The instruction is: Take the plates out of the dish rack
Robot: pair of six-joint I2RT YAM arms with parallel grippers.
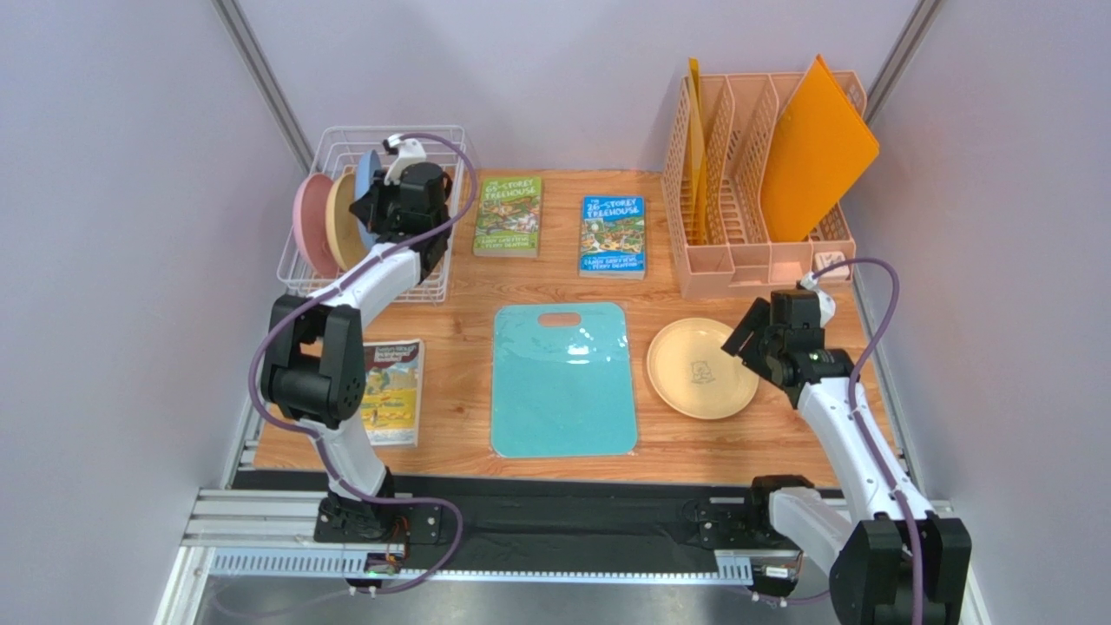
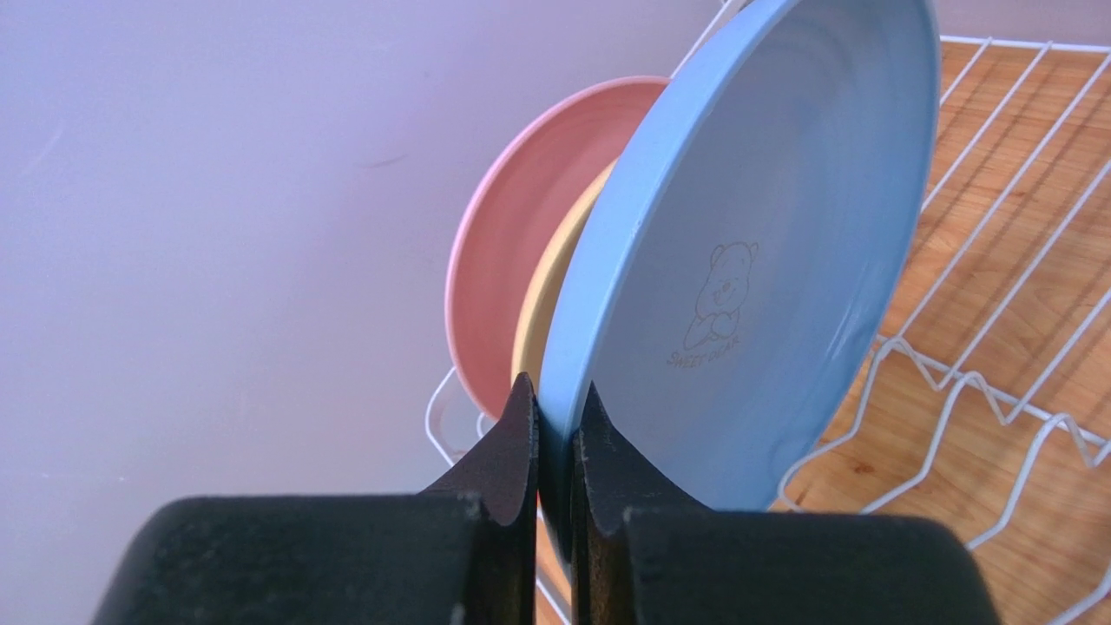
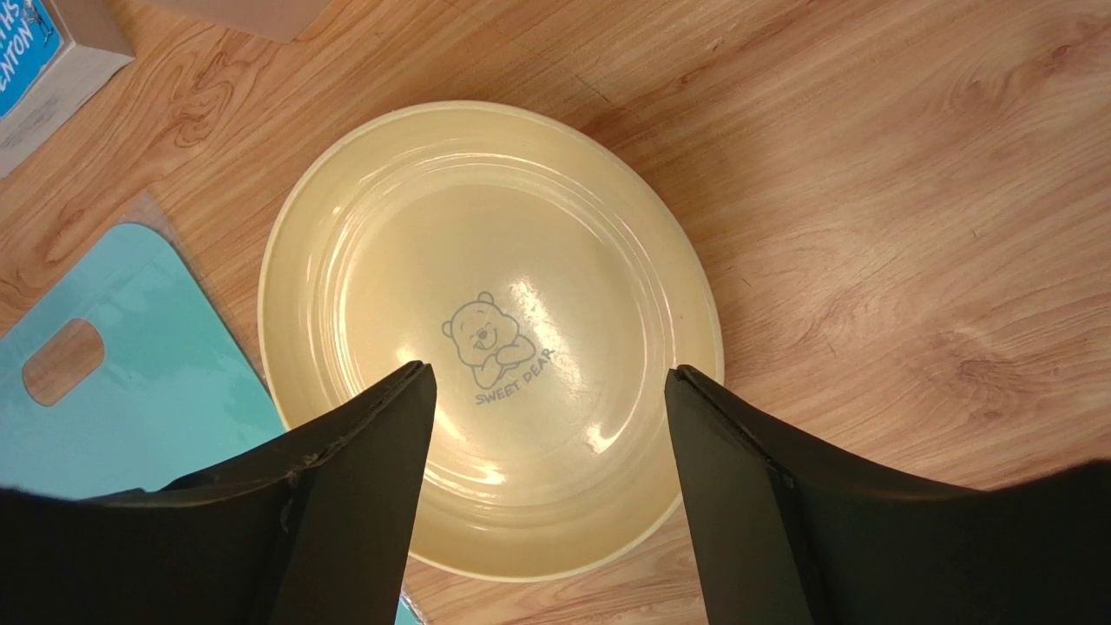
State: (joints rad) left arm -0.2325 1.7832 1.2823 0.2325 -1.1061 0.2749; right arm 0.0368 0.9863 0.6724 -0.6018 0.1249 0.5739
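Observation:
The white wire dish rack (image 1: 342,146) stands at the back left and holds three plates on edge: pink (image 1: 311,222), cream-tan (image 1: 343,222) and blue (image 1: 367,182). My left gripper (image 2: 557,397) is shut on the rim of the blue plate (image 2: 770,248), with the cream-tan plate (image 2: 548,293) and the pink plate (image 2: 515,222) behind it; the rack's wires (image 2: 991,391) lie to the right. The pale yellow plate (image 1: 702,367) lies flat on the table at the right. My right gripper (image 3: 541,378) is open and empty just above the yellow plate (image 3: 489,235).
A teal cutting board (image 1: 563,378) lies at the table's middle. Two books (image 1: 509,216) (image 1: 613,236) lie behind it, a third (image 1: 391,391) at the front left. A peach file organizer (image 1: 743,195) with an orange folder (image 1: 819,146) stands at the back right.

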